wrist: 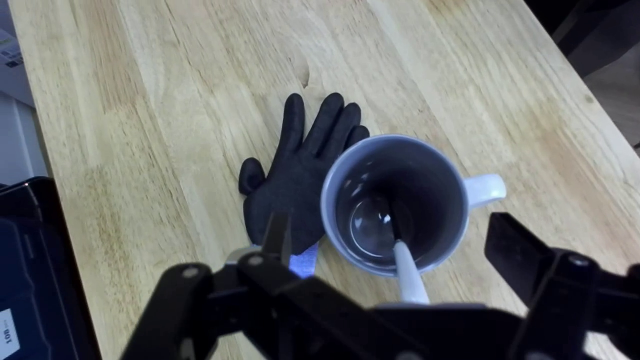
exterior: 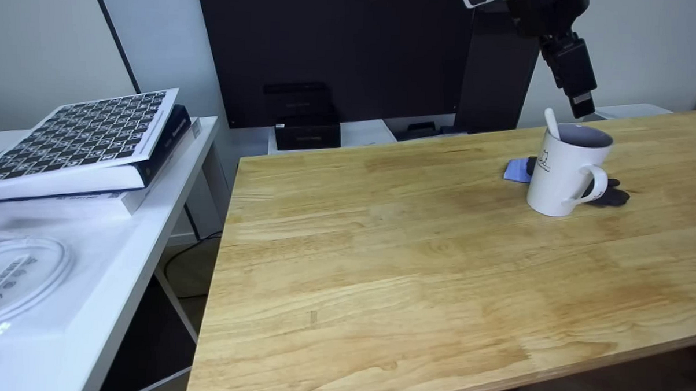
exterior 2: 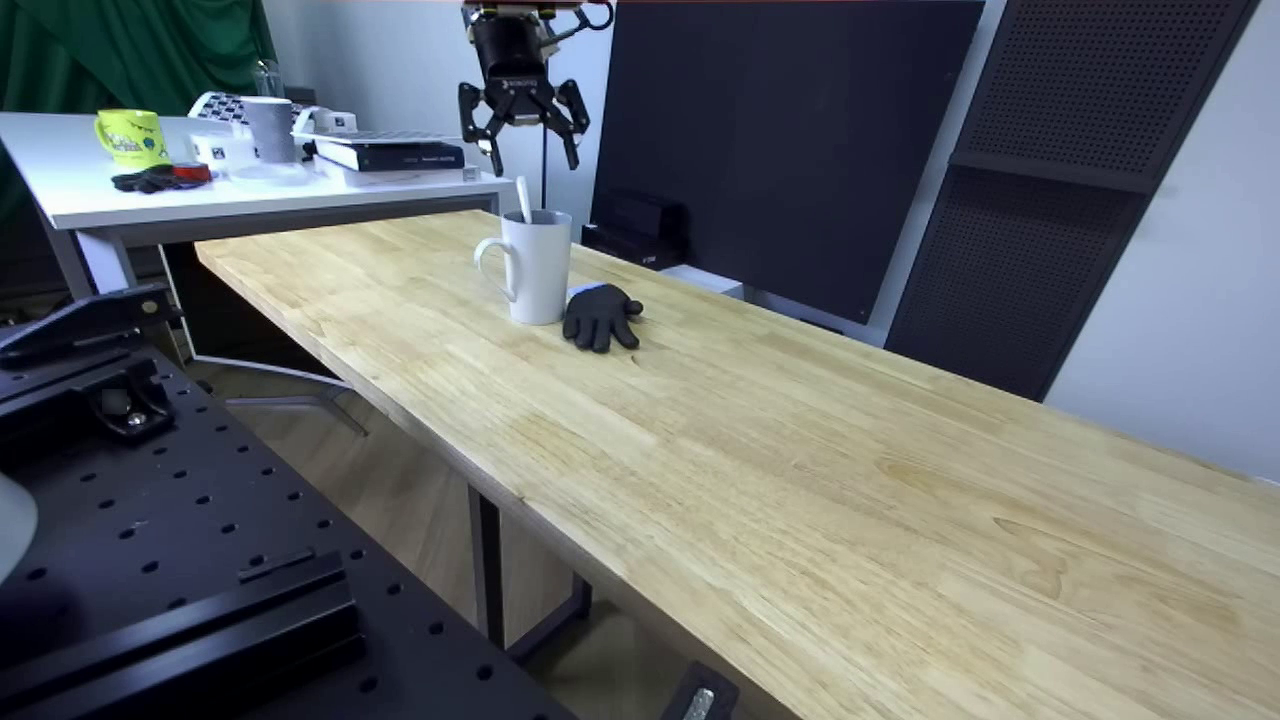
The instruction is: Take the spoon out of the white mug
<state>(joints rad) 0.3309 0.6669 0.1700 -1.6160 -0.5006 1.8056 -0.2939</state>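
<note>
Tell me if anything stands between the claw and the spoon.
Nothing visible does: the claw hangs open above the mug, and the spoon sticks up out of it. The glove lies beside the mug on the table, off that path.

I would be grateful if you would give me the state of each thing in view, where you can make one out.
gripper: open, holding nothing
white mug: upright
spoon: leaning inside the white mug, one end sticking out
glove: lying beside the white mug, fingers partly spread
navy book: lying flat in a stack
yellow mug: standing, which way up is unclear
curtain: hanging in folds
</note>
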